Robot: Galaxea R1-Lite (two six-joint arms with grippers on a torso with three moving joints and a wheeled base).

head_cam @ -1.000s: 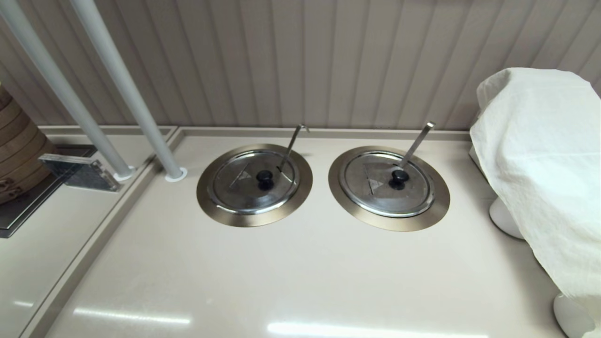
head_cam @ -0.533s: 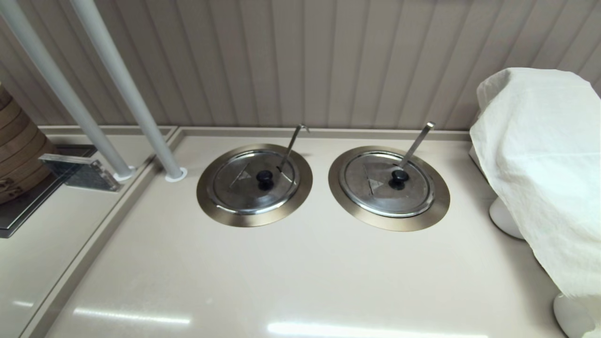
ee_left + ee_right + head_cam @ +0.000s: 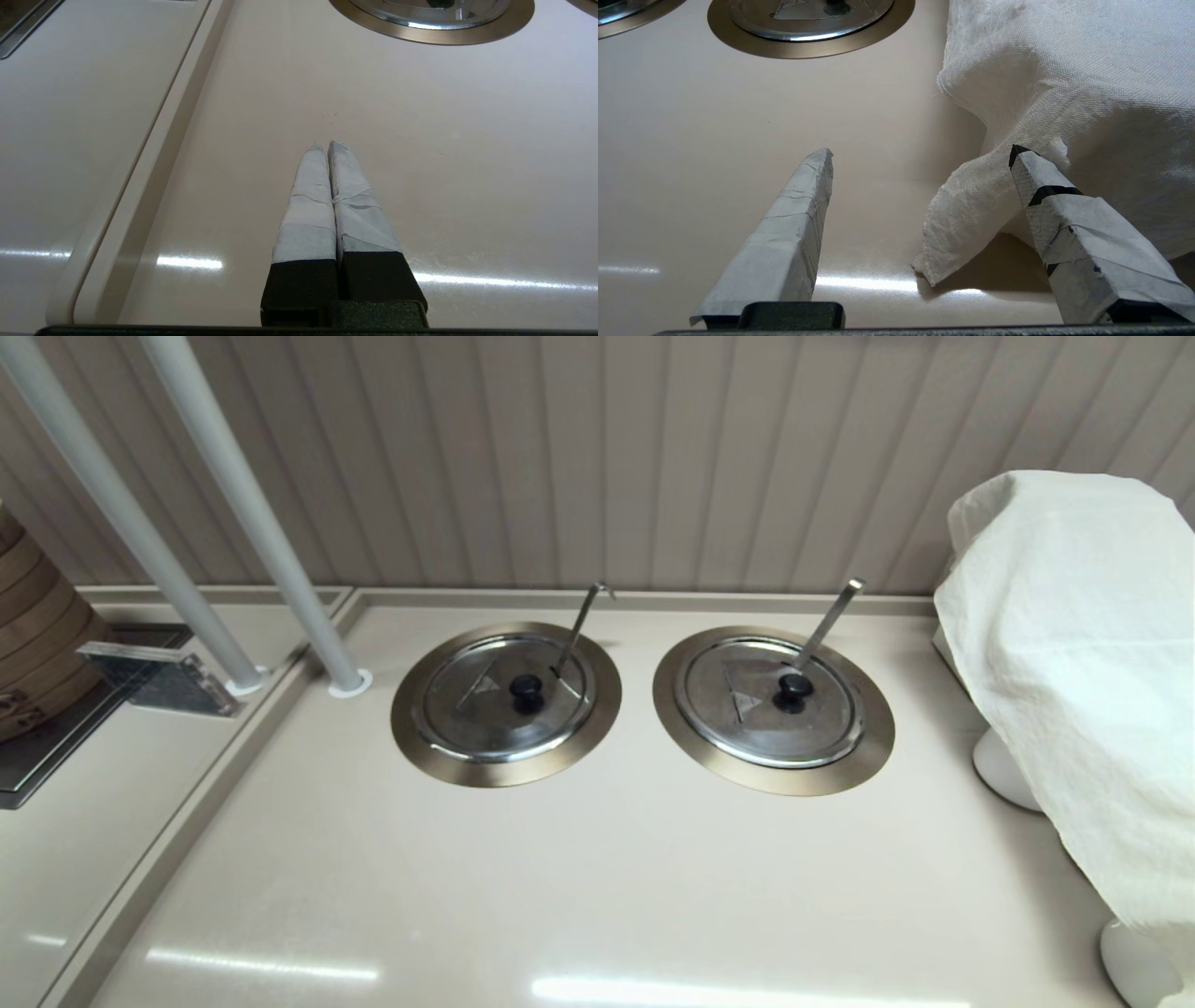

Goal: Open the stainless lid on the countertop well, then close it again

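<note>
Nothing moved since earlier frames: stainless lid (image 3: pixel 506 695) seated on countertop well (image 3: pixel 415 737), untouched; left tool (image 3: pixel 326 148) clenched empty, right tool (image 3: pixel 920 156) released.

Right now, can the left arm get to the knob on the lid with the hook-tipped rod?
Probably yes. The left tool is shut, low over bare countertop, nothing between it and the stainless lid. It must open before taking the black knob.
</note>
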